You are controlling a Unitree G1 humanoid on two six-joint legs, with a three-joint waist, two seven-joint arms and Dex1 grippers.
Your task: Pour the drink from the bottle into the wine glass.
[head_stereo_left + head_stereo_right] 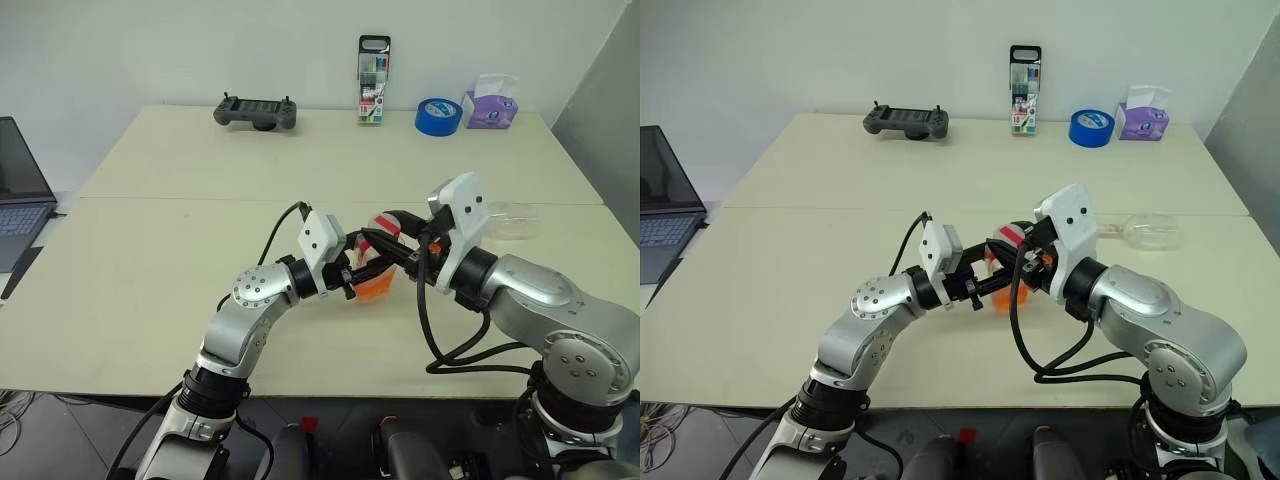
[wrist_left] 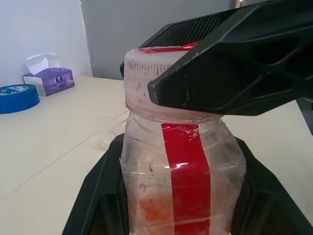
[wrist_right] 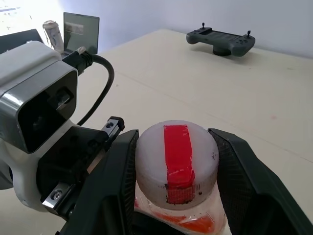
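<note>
- Left arm enters from the lower left of the head view and bends toward the middle; its wrist is turned to the right, with the white camera block on top
- Left gripper (image 1: pixel 362 278) is closed on the body of the bottle (image 2: pixel 182 181), one black finger (image 2: pixel 100 196) on each side; the bottle sits tilted between the two arms, above the table
- Right arm enters from the lower right and reaches back toward the centre; its wrist is bent, pointing left
- Right gripper (image 3: pixel 177 166) straddles the bottle's cap (image 3: pixel 177 159); its two fingers (image 3: pixel 113 181) flank the cap closely, contact unclear
</note>
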